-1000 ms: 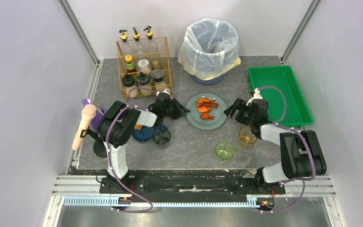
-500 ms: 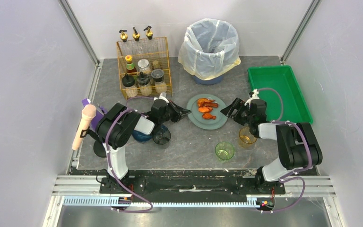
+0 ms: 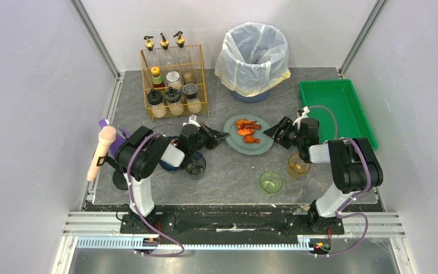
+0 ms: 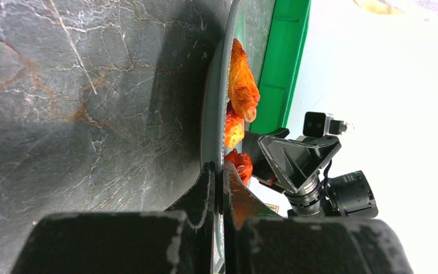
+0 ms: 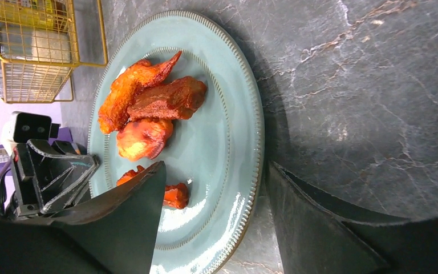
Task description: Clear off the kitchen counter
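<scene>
The kitchen counter lies under both arms and carries a grey-green plate with orange fried pieces on it, near the middle. The left gripper has its two fingers pressed together on the left rim of the plate. The right gripper holds its fingers apart, one above the plate and the other outside the right rim.

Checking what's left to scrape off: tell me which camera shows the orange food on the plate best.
The right wrist view: it looks down on the orange food close up, each piece distinct on the plate. The top external view shows it small; the left wrist view sees it edge-on.
</scene>
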Robot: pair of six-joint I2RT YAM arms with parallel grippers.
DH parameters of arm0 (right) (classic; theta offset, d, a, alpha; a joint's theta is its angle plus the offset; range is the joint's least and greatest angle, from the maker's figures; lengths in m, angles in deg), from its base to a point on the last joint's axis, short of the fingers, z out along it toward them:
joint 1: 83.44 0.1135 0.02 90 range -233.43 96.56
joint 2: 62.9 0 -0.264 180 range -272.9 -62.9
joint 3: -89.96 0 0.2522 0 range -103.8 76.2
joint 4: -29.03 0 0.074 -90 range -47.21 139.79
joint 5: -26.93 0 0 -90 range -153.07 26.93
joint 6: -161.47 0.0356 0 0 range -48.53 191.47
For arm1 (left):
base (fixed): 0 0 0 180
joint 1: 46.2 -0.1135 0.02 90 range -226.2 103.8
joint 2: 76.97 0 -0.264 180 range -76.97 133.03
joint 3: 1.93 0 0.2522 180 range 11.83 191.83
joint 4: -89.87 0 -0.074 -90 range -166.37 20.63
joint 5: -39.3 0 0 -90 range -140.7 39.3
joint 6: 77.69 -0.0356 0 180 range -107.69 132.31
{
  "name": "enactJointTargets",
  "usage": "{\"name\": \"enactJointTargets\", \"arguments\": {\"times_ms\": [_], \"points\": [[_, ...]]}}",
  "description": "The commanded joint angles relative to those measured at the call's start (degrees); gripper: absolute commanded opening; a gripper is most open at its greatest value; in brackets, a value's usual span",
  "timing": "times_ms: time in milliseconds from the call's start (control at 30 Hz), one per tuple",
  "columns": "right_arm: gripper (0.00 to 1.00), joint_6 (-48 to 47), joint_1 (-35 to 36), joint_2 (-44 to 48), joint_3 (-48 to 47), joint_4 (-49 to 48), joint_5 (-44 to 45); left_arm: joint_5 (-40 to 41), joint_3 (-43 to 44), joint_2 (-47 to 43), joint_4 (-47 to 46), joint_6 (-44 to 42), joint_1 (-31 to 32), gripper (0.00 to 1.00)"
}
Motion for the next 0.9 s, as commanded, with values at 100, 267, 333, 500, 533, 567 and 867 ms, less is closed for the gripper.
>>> {"name": "enactJointTargets", "arguments": {"times_ms": [100, 267, 333, 500, 533, 567, 867], "points": [[0.65, 3.1, 0.2, -4.3, -0.9, -0.6, -2.6, 1.8, 0.2, -3.2, -9.9, 5.2, 0.0, 0.02], [0.61, 4.0, 1.3, -6.2, -1.8, -2.1, -3.7, 1.5, 0.6, -2.3, -10.2, 5.4, 0.6, 0.02], [0.60, 4.6, 1.6, -6.4, -1.8, -3.1, -4.3, 1.4, 0.8, -2.1, -10.1, 5.3, 0.9, 0.02], [0.53, 7.0, 1.8, -6.0, -1.3, -6.9, -6.2, 1.1, 1.5, -2.1, -8.4, 4.4, 1.5, 0.02], [0.50, 7.5, 1.8, -6.1, -1.2, -7.6, -6.6, 1.0, 1.6, -2.1, -8.1, 4.3, 1.6, 0.02], [0.47, 8.1, 1.8, -6.1, -1.1, -8.3, -7.0, 1.0, 1.5, -2.0, -8.0, 4.3, 1.7, 0.02], [0.08, 10.3, 1.8, -5.8, -0.4, -11.0, -7.6, 0.5, 2.4, -3.9, 0.9, -0.8, 1.8, 0.07]]}}
